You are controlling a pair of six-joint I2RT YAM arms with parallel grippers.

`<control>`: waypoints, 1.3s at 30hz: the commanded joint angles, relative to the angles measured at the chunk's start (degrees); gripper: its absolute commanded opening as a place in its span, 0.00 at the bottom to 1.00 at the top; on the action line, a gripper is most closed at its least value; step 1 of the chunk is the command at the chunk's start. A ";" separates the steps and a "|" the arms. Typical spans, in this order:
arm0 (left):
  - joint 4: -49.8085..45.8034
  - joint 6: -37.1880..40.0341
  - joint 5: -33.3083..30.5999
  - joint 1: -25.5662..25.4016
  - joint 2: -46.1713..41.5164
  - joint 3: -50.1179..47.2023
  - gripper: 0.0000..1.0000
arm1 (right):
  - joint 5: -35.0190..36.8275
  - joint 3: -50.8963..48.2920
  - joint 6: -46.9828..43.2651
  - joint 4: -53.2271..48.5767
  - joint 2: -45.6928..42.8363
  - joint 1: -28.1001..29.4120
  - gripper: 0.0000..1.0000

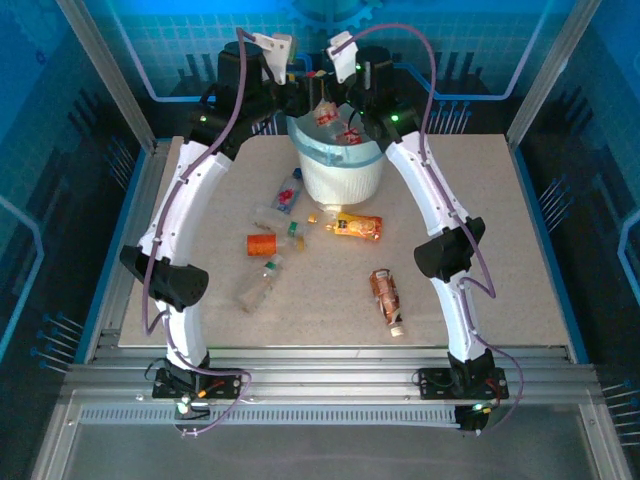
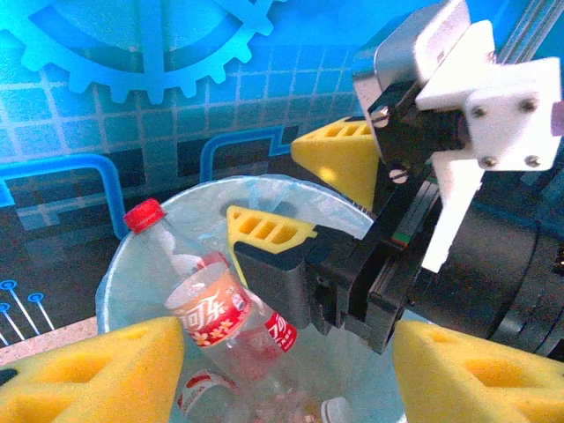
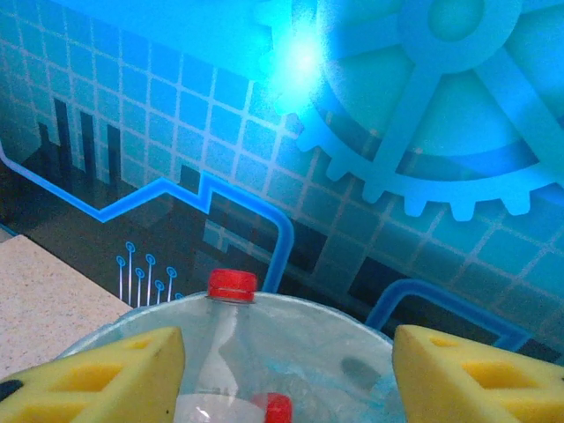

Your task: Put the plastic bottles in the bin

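Observation:
The white bin (image 1: 342, 178) with its light-blue liner stands at the back of the table. Both grippers hover over its mouth. My left gripper (image 1: 298, 98) (image 2: 282, 381) is open, its yellow fingers wide apart with nothing between them. My right gripper (image 1: 335, 100) (image 3: 286, 379) (image 2: 284, 187) is open too. A clear red-capped bottle (image 3: 220, 352) (image 2: 207, 304) with a red label leans inside the bin (image 2: 256, 181) below the right gripper's fingers, free of them. More bottles (image 2: 207, 388) lie beneath it. Several bottles (image 1: 345, 226) remain on the table.
On the table in front of the bin lie a blue-and-red labelled bottle (image 1: 288, 190), an orange one (image 1: 262, 243), two clear ones (image 1: 260, 285) and a brown one (image 1: 387, 298). The two wrists are close together over the bin. Blue walls stand right behind it.

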 commanded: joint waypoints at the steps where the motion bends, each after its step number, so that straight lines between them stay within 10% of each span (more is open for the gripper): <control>1: 0.24 -1.28 1.27 0.24 0.75 1.50 0.65 | -0.83 -0.91 0.53 -0.61 -2.09 -0.44 0.63; 13: -0.07 -1.13 1.11 0.25 0.48 -0.04 0.65 | -3.99 0.58 5.86 -2.05 -0.06 -1.69 0.70; 33: -0.65 -0.55 1.11 0.68 -0.19 -4.30 0.65 | -16.62 3.93 11.00 -17.49 7.50 -3.80 0.39; 39: -0.81 -0.38 0.80 0.71 -1.61 -4.78 0.65 | -17.27 4.02 10.95 -15.32 1.56 -3.40 0.51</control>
